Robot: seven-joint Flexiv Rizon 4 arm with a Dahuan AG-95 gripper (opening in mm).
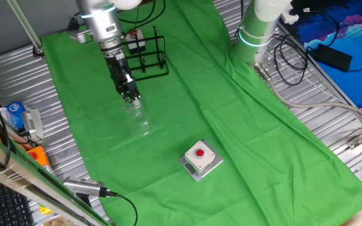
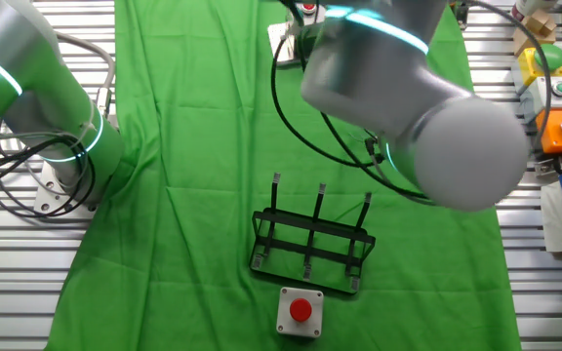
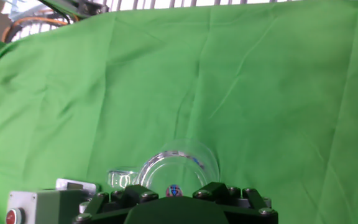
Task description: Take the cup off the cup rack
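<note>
Gripper grips the cup above the green cloth, clear of the cup rack. The other fixed view hides both; the hand view shows the cup rim.

The table is a ribbed metal surface, mostly covered by a wrinkly green cloth draped corner to corner. In one fixed view the black wire cup rack stands on the cloth up around 11 o'clock, and the grey box with the red button sits on the cloth down near 6 o'clock, well apart from it. Off the cloth at 9 o'clock there's some packaging on the bare metal, and black cables lie around 2 o'clock.
</note>
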